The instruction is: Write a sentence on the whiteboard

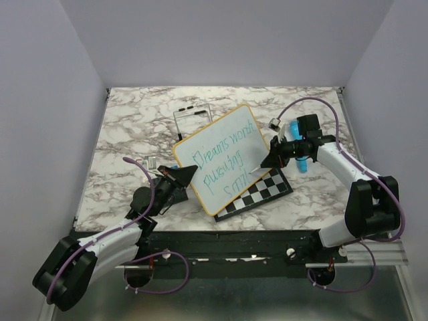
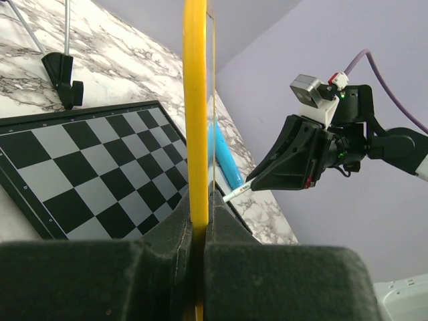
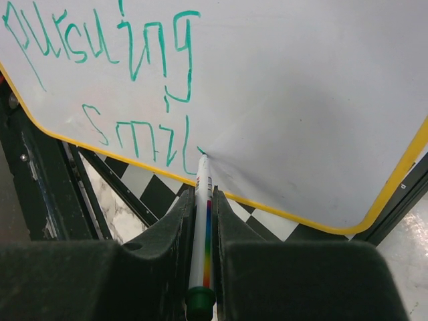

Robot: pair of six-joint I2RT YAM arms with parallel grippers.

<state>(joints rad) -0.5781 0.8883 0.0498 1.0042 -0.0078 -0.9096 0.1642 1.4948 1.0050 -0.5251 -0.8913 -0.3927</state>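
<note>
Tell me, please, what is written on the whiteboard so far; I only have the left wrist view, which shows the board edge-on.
Observer: The sentence on the whiteboard is teal, in three lines: "Dreams worth", "pursuing", then "smil".
Operator: Is the pen on the surface now?
Observer: Yes. In the right wrist view the marker, held in the right gripper, has its tip on the board just past the "l".
Operator: Where along the frame is my gripper?
Observer: From above, the left gripper is clamped on the board's left-hand edge, near where the lines start.
</note>
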